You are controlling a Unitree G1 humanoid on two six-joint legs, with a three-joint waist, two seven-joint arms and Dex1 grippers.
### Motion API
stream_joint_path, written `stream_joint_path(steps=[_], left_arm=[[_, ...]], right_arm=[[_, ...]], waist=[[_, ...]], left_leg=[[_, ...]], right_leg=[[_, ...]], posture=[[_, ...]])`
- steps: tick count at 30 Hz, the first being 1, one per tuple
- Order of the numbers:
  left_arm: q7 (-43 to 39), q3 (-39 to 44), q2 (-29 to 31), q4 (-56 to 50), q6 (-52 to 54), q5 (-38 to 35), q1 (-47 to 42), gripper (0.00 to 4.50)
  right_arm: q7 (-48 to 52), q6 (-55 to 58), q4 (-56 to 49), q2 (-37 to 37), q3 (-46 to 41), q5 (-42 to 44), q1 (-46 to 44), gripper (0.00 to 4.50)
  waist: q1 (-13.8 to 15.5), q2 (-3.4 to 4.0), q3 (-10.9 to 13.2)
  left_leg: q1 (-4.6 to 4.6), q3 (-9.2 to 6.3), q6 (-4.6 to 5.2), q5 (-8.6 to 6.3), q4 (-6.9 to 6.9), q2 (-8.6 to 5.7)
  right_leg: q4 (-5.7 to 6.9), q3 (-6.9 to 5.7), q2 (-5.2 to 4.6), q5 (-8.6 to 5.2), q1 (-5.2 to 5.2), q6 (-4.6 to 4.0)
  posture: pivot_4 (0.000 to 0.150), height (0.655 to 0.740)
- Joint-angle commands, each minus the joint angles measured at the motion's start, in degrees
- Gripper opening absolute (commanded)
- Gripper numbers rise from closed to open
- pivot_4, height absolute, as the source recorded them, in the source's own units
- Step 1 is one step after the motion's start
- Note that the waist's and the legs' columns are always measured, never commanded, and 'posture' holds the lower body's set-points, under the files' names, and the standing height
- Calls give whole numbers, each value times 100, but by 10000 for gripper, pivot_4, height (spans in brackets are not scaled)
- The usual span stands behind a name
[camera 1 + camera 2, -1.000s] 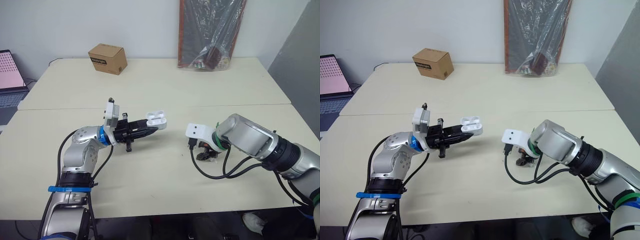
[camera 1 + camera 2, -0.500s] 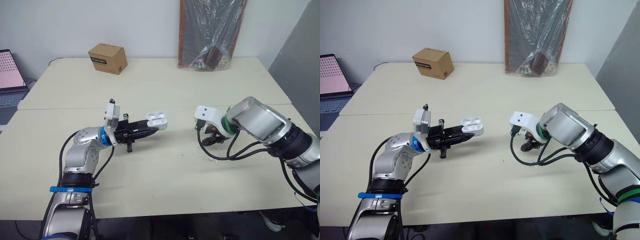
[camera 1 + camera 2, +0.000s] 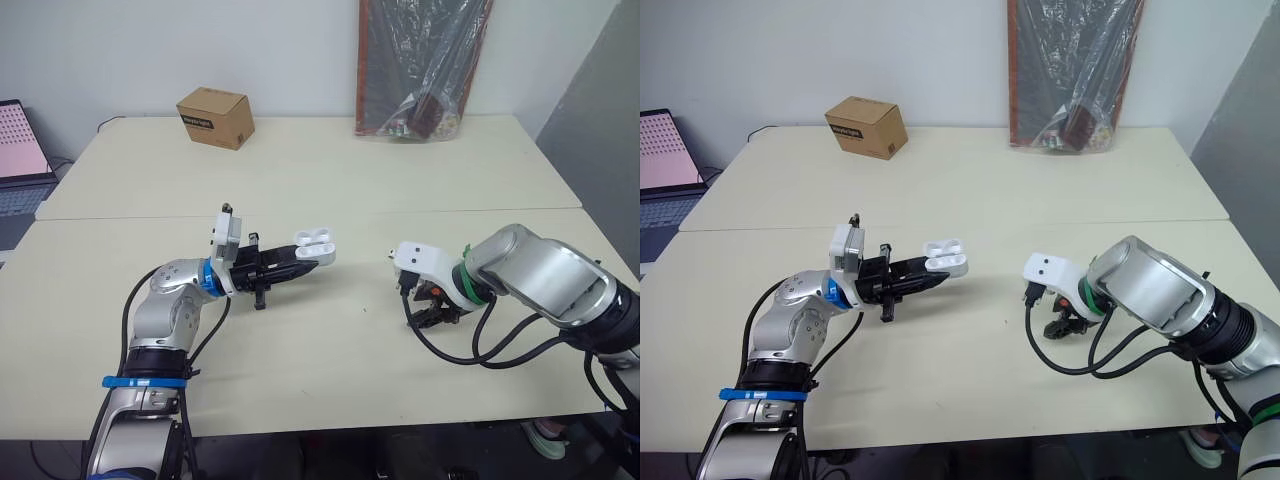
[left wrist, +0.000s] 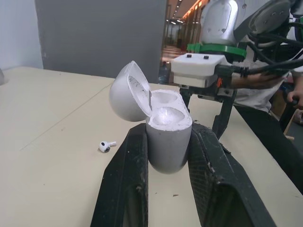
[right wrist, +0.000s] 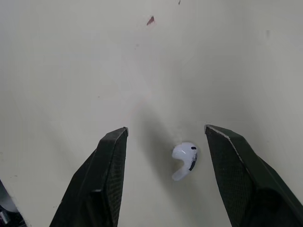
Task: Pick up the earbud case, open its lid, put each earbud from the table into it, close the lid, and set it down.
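Note:
My left gripper is shut on the white earbud case, held a little above the table's middle with its lid flipped open and both wells empty. One white earbud lies on the table beyond the case. To the right, my right gripper points down at the table. It stands open with its fingers above a second white earbud, which lies flat on the table and touches neither finger.
A cardboard box sits at the back left of the cream table. A dark panel in a plastic bag leans on the wall at the back right. A laptop is at the far left edge.
My right gripper rose and swung right, and is now higher above the table and further right than a second ago. The left gripper keeps the open case almost still.

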Motion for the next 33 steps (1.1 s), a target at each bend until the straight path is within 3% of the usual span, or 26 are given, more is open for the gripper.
stream_joint_path(steps=[1,33], left_arm=[[-47,44,3,-64,-88,-59,-61,8568],[7,69,17,-72,-107,-56,-44,8568]], right_arm=[[-223,-160,23,-138,35,-139,50,26681],[-35,-1001,761,-315,412,-835,-85,26681]], waist=[[1,0,0],[-4,0,0]], left_leg=[[0,-1,0,0,0,0],[-1,-1,0,0,-2,0]], right_leg=[[0,-1,0,0,0,0],[-2,0,1,3,-2,-4]], posture=[[1500,7400],[1500,7400]])
